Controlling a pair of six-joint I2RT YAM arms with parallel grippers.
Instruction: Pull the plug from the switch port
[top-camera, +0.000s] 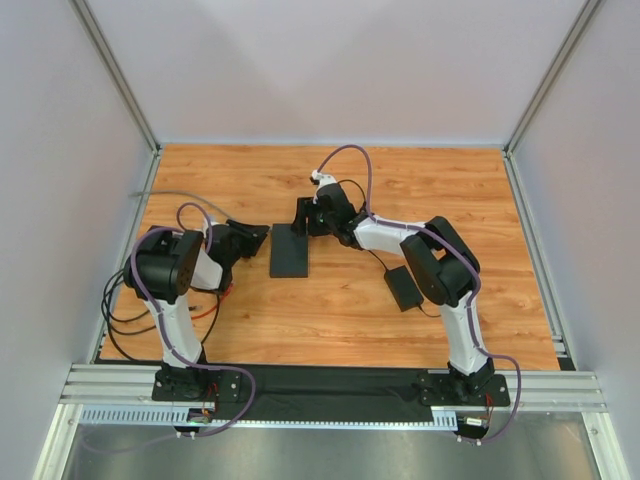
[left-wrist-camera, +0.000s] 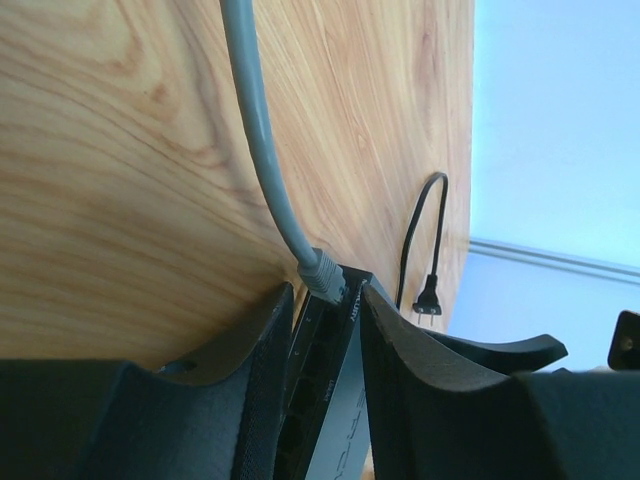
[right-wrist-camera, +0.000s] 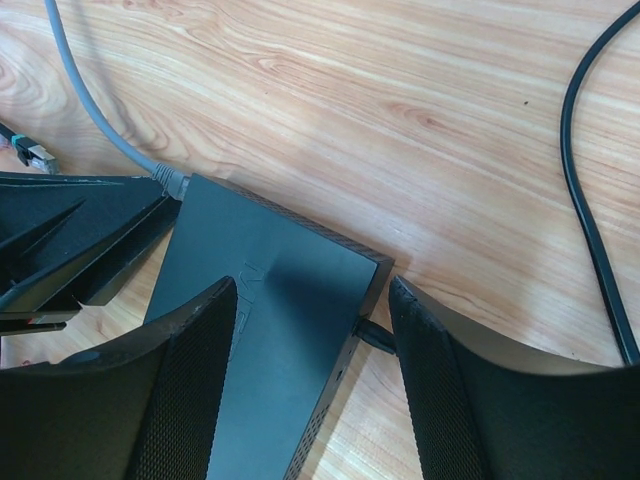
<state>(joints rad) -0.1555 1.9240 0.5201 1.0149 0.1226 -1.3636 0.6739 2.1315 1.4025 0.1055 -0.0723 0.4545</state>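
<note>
Right gripper (right-wrist-camera: 310, 390) jaws spread wide, straddling the switch (right-wrist-camera: 265, 330) on the worktop (right-wrist-camera: 420, 110). Left gripper (left-wrist-camera: 325, 370) jaws narrow, hugging the socket edge by the grey plug (left-wrist-camera: 324, 276).

Pale grey walls (top-camera: 330, 60) close in the wood-grain table (top-camera: 450, 190) on three sides, aluminium posts (top-camera: 115, 75) standing in the corners under even light.

Switch (top-camera: 290, 252) on table (top-camera: 440, 190), between both pincers; adapter (top-camera: 405, 288) right.
</note>
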